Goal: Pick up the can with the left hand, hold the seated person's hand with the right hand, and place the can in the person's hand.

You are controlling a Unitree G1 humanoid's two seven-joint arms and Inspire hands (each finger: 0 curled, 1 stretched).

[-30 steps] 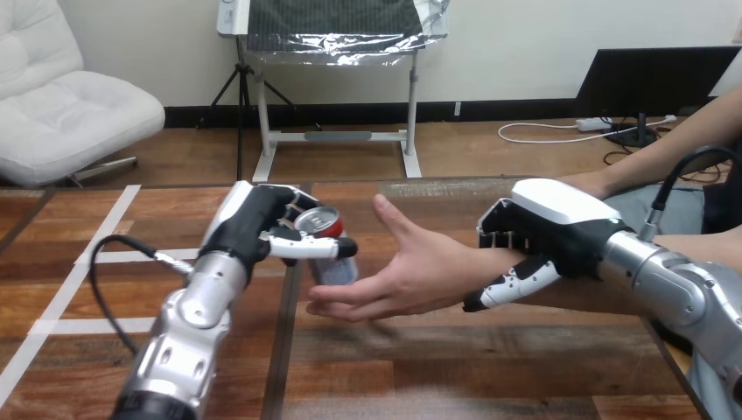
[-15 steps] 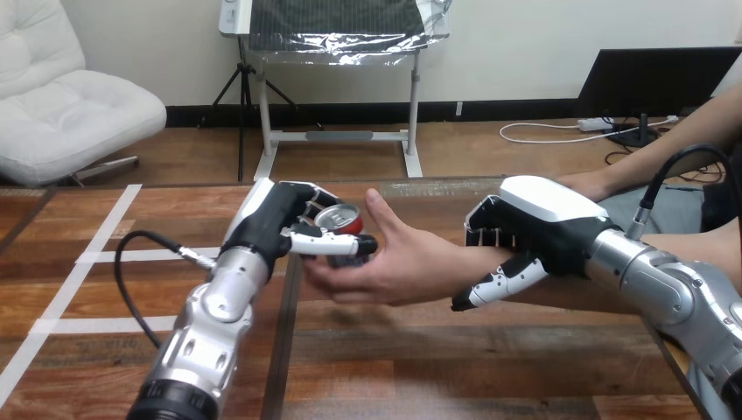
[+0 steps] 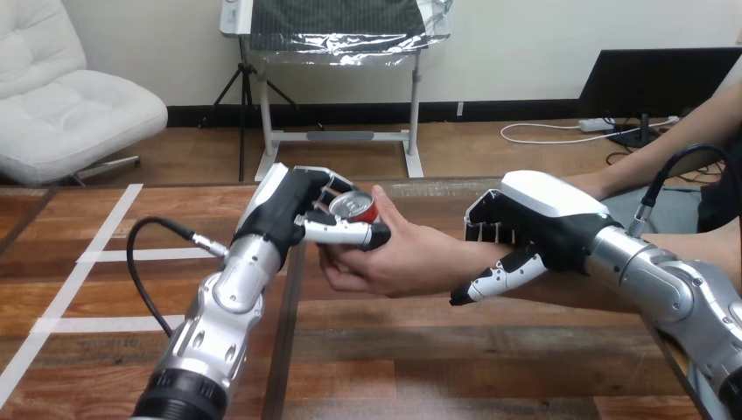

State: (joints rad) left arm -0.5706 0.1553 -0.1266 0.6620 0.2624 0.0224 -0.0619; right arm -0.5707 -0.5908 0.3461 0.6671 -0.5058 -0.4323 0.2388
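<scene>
A red can with a silver top (image 3: 353, 207) sits in my left hand (image 3: 293, 210), whose fingers and thumb are curled round it. The can is upright and lies against the palm of the person's hand (image 3: 402, 258), which reaches in from the right above the wooden table (image 3: 490, 350). The person's thumb stands beside the can and their fingers curl up under it. My right hand (image 3: 534, 229) is over the person's forearm, not wrapped round it.
White tape lines (image 3: 83, 258) cross the left part of the table. A dark seam (image 3: 284, 341) runs down the tabletop below my left forearm. My left arm's cable (image 3: 140, 271) loops out to the left.
My left hand has carried the can to the right and into the person's palm. The person's fingers have curled up around it. My right hand stays over the forearm.
</scene>
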